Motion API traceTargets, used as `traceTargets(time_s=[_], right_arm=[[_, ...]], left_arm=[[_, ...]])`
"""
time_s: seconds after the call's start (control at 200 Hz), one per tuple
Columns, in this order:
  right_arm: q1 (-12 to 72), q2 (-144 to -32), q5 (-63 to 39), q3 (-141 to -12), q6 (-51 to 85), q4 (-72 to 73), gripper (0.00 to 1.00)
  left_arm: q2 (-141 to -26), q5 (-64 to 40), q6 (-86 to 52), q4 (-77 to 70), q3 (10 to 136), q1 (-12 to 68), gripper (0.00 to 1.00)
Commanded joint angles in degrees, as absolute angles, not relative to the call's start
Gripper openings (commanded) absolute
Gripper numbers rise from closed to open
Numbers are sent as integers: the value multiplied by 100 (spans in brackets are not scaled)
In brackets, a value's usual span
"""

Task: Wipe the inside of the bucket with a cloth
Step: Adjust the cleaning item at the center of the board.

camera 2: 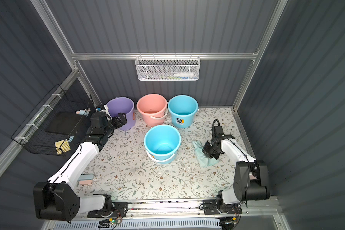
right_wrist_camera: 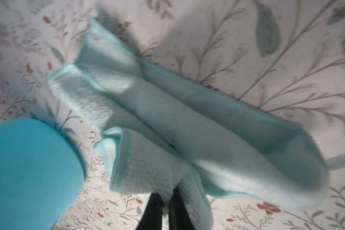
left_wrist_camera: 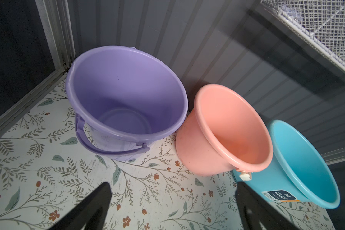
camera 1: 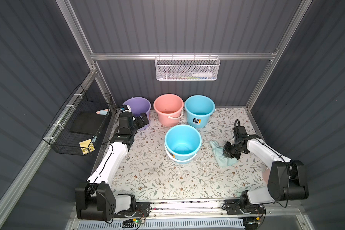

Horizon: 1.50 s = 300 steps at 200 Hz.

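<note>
Right fingers (right_wrist_camera: pixel 153 213) pinched on cloth (right_wrist_camera: pixel 187 119), blue bucket (camera 1: pixel 182 137) beside; left fingers (left_wrist_camera: pixel 102 195) spread, empty, facing purple bucket (left_wrist_camera: pixel 127 89).

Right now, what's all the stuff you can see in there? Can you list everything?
purple bucket: one, purple, back row, nearest the left arm
pink bucket: one, pink, middle of the back row
back blue bucket: one, blue, back row, has a label
front blue bucket: one, blue, mid-table, in front of the row
cloth: one, pale aqua, rumpled on the table beside the front blue bucket
white mesh basket: one, white, on the back wall, with a white bottle inside
black wire basket: one, black, on the side wall, holding a yellow sponge
table: one, floral cover
left gripper: black, open, by the purple bucket
right gripper: black, shut on the cloth
</note>
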State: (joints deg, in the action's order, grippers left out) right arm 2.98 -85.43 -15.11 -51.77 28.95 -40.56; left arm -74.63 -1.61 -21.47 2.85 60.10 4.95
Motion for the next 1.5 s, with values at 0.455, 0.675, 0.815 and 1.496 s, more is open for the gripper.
traceTargets(time_s=[0.455,0.675,0.815,1.496], right_arm=[[-26,-7831,-144,-5829,2667,-5046,68],[38,-7223,-78,-6271,2452,-5438,70],[134,-7049,-410,-6438,2197,-5560,70],[1533,-8116,-566,-6680,1785,-6113,72]], left_arm=[[-7538,-316,-2136,467,6537,520,100],[-7712,-370,-2144,467,6700,524,100],[-7750,-441,-2142,412,6635,527,99],[-8279,-961,-1878,469,6263,527,100]])
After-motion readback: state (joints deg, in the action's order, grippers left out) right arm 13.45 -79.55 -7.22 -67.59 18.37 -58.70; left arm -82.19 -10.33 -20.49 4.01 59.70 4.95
